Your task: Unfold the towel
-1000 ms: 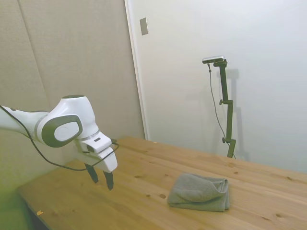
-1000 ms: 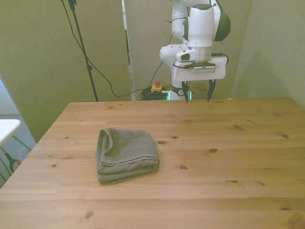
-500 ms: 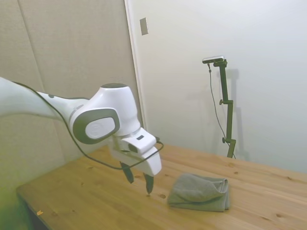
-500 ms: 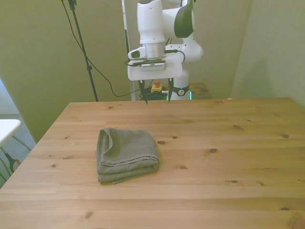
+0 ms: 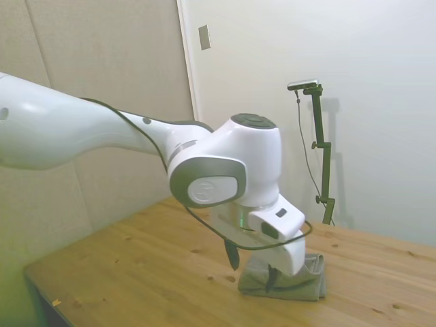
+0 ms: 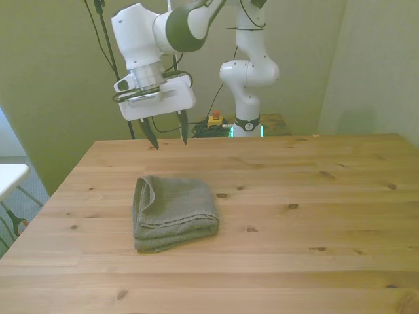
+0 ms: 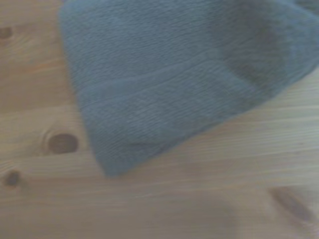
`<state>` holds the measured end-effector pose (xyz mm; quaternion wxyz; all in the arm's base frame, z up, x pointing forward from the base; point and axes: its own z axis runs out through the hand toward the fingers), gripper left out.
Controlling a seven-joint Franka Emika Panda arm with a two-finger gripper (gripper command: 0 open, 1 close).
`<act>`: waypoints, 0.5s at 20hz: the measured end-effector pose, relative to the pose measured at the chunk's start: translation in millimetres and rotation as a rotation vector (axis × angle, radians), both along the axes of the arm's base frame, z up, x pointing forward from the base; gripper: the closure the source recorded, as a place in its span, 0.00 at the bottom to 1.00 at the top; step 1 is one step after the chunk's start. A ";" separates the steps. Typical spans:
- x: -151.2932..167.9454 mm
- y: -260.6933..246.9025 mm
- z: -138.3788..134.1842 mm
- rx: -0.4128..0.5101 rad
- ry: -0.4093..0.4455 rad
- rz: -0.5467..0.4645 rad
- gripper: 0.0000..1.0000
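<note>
The grey-green towel [image 6: 174,210] lies folded in a thick bundle on the wooden table [image 6: 314,216], toward the front view's left. In the side view the towel [image 5: 310,286] is partly hidden behind the arm. My gripper [image 6: 167,137] hangs open above the table, just beyond the towel's far edge and a little above it, holding nothing. From the side, the gripper [image 5: 251,268] appears in front of the towel. The wrist view shows one corner of the towel [image 7: 169,74] on bare wood, blurred.
A small red and yellow object [image 6: 215,120] sits behind the table near the robot base, among cables. A white surface [image 6: 10,175] shows at the front view's left edge.
The arm has swung across the table toward the front view's left and forward, bringing the open gripper from near the table's far edge to just above the towel's far side. The towel has not moved.
</note>
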<state>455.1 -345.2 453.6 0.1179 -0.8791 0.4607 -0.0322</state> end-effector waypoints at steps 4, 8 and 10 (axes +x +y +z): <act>16.1 8.1 -5.4 -0.001 0.009 0.023 0.00; 29.6 20.8 -1.6 -0.011 -0.002 0.048 0.00; 29.4 7.1 -0.5 -0.019 -0.002 0.027 0.00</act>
